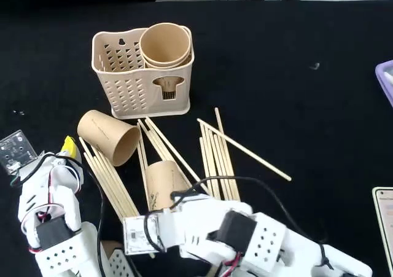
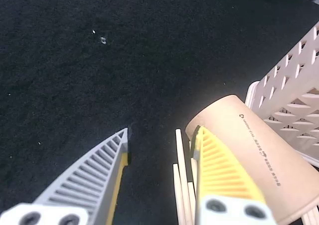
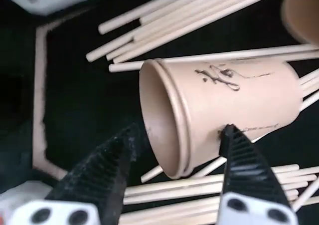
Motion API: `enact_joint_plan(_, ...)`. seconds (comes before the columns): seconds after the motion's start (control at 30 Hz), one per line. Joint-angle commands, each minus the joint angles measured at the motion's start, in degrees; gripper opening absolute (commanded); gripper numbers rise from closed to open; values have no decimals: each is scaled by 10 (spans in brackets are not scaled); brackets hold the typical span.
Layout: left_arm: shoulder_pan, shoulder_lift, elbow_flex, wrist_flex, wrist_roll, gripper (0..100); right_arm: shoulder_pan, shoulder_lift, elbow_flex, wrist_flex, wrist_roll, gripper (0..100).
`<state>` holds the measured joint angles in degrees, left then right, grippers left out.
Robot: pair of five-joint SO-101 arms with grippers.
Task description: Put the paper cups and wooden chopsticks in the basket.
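Over the toppled tan paper cup [image 3: 239, 100], our right gripper [image 3: 180, 130] sits spread, straddling its rim; next we pinch, carry to beige perforated basket [image 1: 123, 86].

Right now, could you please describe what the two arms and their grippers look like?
The left arm and right arm are white plastic with black motors, perforated housings and looping black cables. The left gripper has ribbed triangular fingers, one grey, one yellow. The right gripper has ribbed black fingers on white bases.
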<state>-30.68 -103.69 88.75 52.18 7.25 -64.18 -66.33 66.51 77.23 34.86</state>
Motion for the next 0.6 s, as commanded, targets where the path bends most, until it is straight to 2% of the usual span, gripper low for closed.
enact_joint_plan(0.0, -5, -5, -1, -11, 2, 216, 39, 19, -2, -69, -8, 269)
enact_joint_plan(0.17, -5, -5, -1, -11, 1, 216, 140, -4, -1, -111, -5, 249)
enact_joint_plan(0.23, -5, -5, -1, -11, 1, 216, 169, -15, 7, -125, -4, 181)
enact_joint_plan(0.33, -5, -5, -1, -10, 1, 216, 200, -32, 15, -141, -5, 24)
enact_joint_plan(0.37, -5, -5, -1, -10, 1, 216, 209, -41, 14, -142, -6, 6)
enact_joint_plan(0.57, -5, -5, -1, -9, 1, 216, 267, -136, -43, -109, -7, 10)
